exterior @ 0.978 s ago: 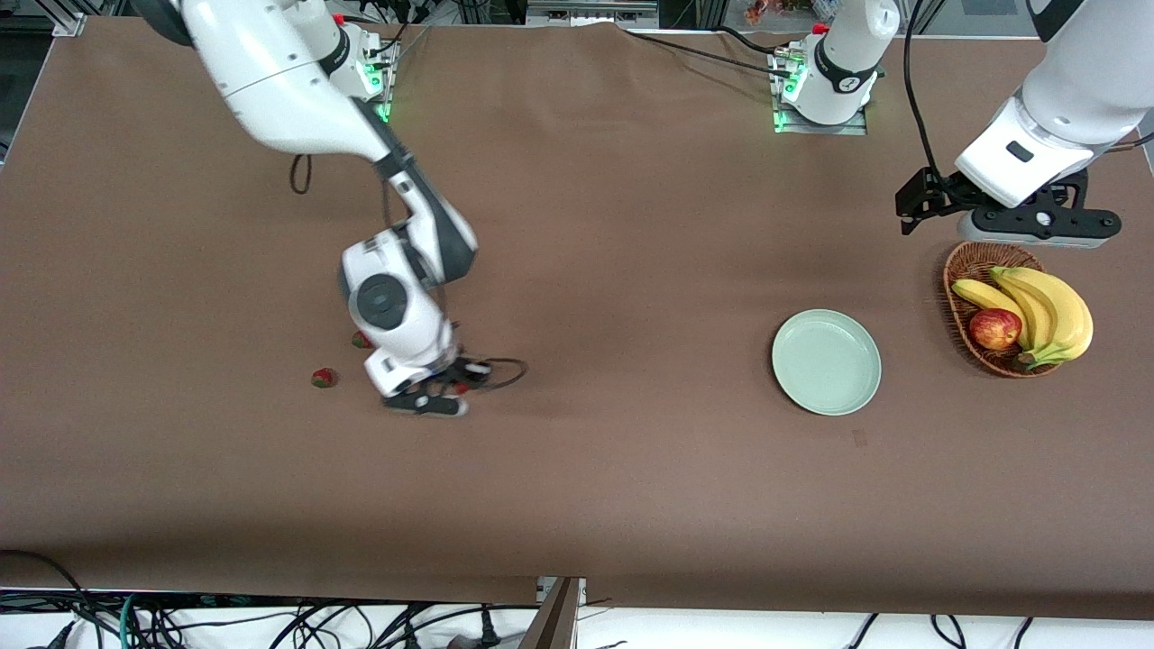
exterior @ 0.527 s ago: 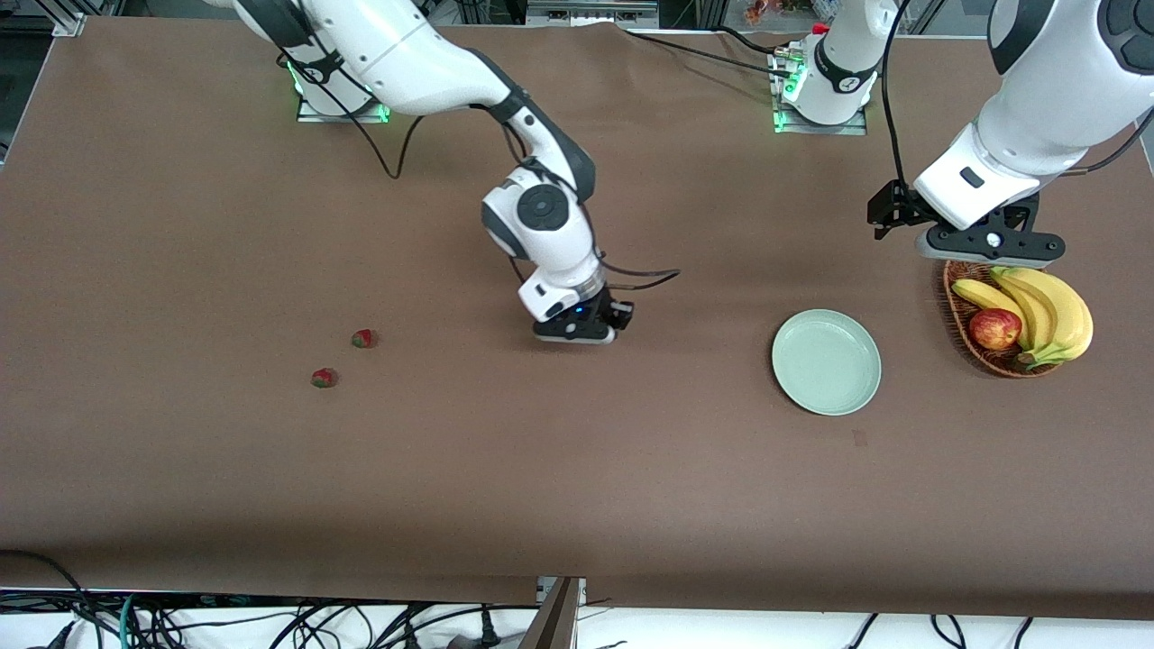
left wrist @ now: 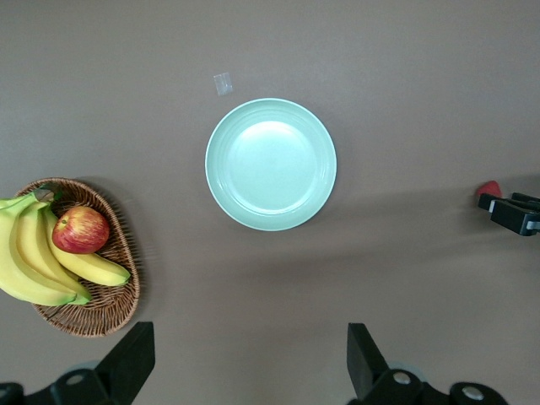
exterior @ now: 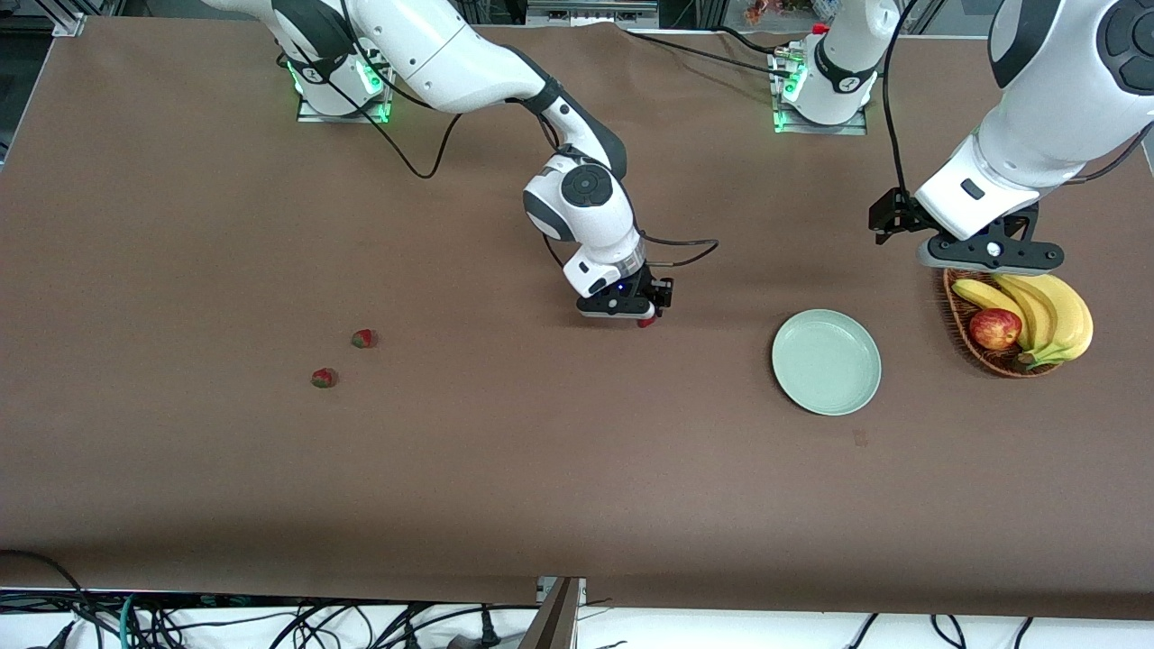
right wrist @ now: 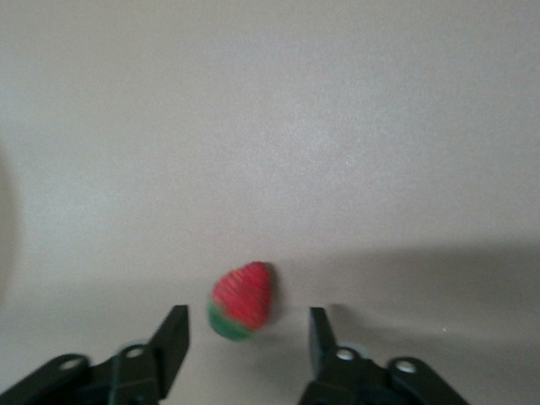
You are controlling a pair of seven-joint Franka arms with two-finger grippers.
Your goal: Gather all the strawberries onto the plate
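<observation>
Red against the brown table, one strawberry shows just under the tip of the right claw, over the middle of the table and well short of the plate. In the right wrist view the claw's two fingers stand apart with the berry in the gap and touching neither, so the claw looks released rather than clamped.

The main risk, as I judge it, is that this berry is not secured. If it is slipping out, or already lies on the table, it ends up well apart from the plate, and a round berry may roll. Carrying on toward the plate with nothing held would waste the trip. A new grasp that closes off-centre could squirt the berry sideways.

Two more strawberries, one and another, lie toward the right arm's end of the table, the second nearer the front camera. The plate holds nothing.

The left claw waits over the basket of bananas and an apple, its fingers spread wide.

Hard to tell: whether the berry rests on the table or hangs in the air. The front view hides most of it under the claw.
</observation>
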